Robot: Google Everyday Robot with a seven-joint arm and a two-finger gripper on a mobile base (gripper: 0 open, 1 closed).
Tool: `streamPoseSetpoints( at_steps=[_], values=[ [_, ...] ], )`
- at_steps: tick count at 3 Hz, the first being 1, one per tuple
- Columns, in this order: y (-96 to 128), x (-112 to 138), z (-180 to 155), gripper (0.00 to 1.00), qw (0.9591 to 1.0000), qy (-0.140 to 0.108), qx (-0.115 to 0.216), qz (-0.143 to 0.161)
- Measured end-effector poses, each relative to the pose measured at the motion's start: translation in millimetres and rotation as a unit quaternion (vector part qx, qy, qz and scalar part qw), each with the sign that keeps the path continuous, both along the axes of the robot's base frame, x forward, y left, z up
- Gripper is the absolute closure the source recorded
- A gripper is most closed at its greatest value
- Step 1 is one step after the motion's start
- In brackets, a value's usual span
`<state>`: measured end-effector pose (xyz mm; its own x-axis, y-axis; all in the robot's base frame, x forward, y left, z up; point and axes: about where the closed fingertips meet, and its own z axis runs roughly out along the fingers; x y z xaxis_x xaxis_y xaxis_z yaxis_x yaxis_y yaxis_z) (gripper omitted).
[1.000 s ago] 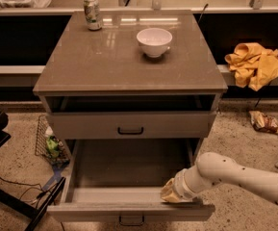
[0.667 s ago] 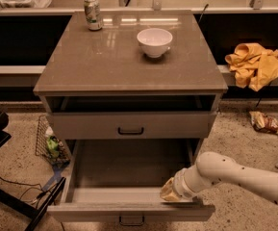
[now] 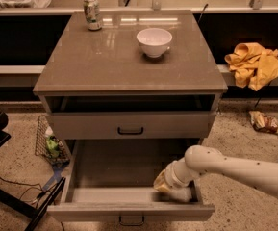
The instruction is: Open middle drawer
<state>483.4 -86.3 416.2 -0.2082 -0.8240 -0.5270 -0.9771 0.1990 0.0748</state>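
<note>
The middle drawer point(image 3: 129, 211) is pulled far out of the grey-beige cabinet point(image 3: 129, 76). It has a low front panel, a small black loop handle point(image 3: 131, 220) at the frame's bottom edge and a pale bare inside point(image 3: 114, 170). My gripper point(image 3: 166, 186) reaches in from the right on a white arm point(image 3: 234, 170). It sits inside the drawer at its front right corner, just behind the front panel. Above it is the taller-fronted drawer point(image 3: 129, 125) with the same handle. The lowest drawer is out of view.
A white bowl point(image 3: 154, 41) and a can point(image 3: 92, 13) stand on the cabinet top. A yellow cloth point(image 3: 255, 64) lies on a ledge at the right. A wire basket point(image 3: 49, 141) and black cables point(image 3: 13, 186) are on the floor at the left, a wrapper point(image 3: 264, 123) at the right.
</note>
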Motion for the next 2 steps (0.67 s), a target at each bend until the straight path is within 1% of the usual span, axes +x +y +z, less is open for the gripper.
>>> streamPoseSetpoints(
  at_steps=[1,2],
  values=[
    [4.4,9.9,-34.0,1.0,0.9997,0.019,-0.015,-0.006],
    [-2.0,-16.6,-61.6,1.0,0.9979,0.057,-0.008,-0.031]
  ],
)
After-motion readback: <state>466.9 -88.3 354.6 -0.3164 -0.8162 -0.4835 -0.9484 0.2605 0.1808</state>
